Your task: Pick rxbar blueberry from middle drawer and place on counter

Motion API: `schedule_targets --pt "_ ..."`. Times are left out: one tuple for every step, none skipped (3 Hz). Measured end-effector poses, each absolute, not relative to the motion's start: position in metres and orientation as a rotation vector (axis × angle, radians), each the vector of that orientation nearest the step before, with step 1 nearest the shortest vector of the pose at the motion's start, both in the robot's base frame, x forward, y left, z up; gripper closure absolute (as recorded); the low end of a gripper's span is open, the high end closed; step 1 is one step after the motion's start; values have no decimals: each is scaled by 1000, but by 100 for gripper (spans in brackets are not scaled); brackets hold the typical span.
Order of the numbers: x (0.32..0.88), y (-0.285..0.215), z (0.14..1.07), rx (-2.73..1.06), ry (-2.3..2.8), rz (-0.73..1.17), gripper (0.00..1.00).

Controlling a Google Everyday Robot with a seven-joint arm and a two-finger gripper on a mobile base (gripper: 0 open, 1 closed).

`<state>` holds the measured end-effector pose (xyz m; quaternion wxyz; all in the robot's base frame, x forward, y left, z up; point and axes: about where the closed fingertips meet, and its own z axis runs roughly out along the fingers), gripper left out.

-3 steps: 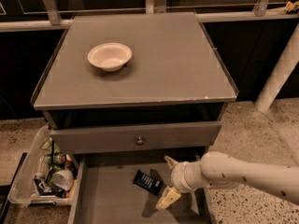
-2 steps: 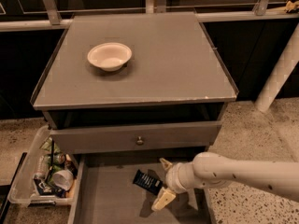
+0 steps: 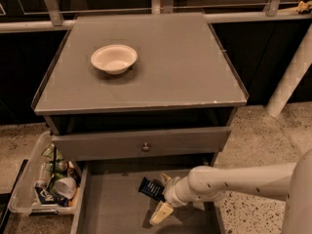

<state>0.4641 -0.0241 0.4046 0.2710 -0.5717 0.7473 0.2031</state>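
The rxbar blueberry (image 3: 150,188), a small dark navy bar with pale print, lies on the floor of the open middle drawer (image 3: 112,208), near its middle. My gripper (image 3: 163,196) reaches in from the right on a white arm and is open. One pale fingertip (image 3: 166,179) is above the bar's right end and the other (image 3: 160,213) is below it. I cannot tell if the fingers touch the bar. The counter (image 3: 185,62) is the grey cabinet top above, with a white bowl (image 3: 114,58) on its left part.
A closed drawer front with a round knob (image 3: 145,146) overhangs the open drawer. A clear bin of cans and clutter (image 3: 46,184) stands on the floor to the left. A white pole (image 3: 292,72) leans at right.
My gripper has moved left across the drawer and closed in on the bar's right end. The bar and the bowl have not moved.
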Motion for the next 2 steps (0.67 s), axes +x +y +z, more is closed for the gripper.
schedule_targets --pt "473 -15 391 -1507 2025 529 0" --pt "492 -7 386 -1468 2020 500 0"
